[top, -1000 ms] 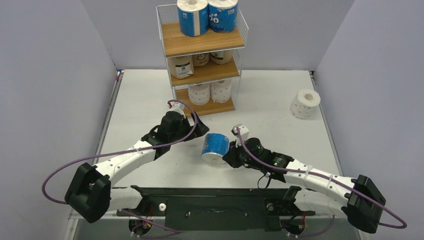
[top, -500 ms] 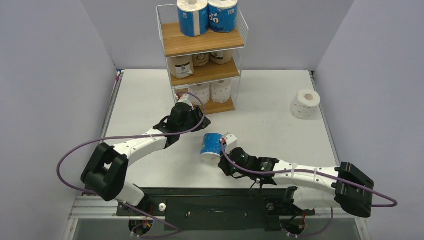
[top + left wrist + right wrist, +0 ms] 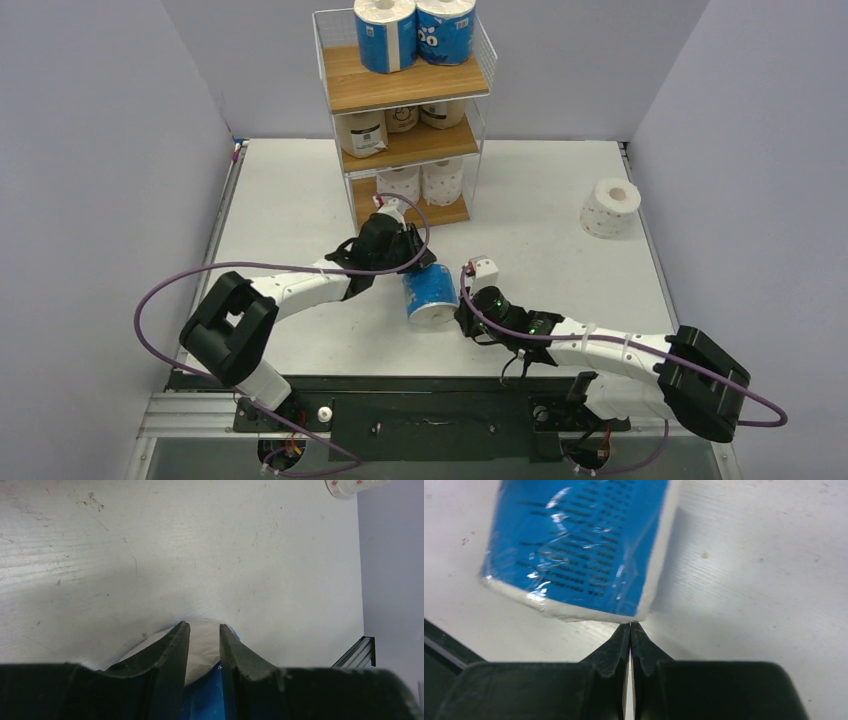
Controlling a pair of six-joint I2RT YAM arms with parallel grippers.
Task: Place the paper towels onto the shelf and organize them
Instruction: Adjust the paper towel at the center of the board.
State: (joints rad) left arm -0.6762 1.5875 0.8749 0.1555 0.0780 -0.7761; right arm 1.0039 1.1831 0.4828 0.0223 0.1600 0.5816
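Observation:
A blue-wrapped paper towel roll (image 3: 430, 295) stands tilted on the table in front of the shelf (image 3: 410, 90). My left gripper (image 3: 416, 262) is shut on its upper rim; the left wrist view shows white wrap and the blue roll (image 3: 202, 700) between the fingers (image 3: 172, 650). My right gripper (image 3: 463, 312) is shut and holds nothing, its tips touching the roll's (image 3: 579, 545) lower edge. On the shelf stand two blue rolls (image 3: 385, 35) on top, three tan rolls (image 3: 362, 132) in the middle and two white rolls (image 3: 400, 187) at the bottom. One white roll (image 3: 610, 207) sits on the table at far right.
Grey walls (image 3: 110, 180) close in the table on the left, back and right. A black rail (image 3: 430, 400) with the arm bases runs along the near edge. The white roll (image 3: 350, 485) shows at the top right of the left wrist view.
My left arm has swung right to the blue roll and shut on its rim. The right gripper has closed fully and now rests against the roll's lower edge.

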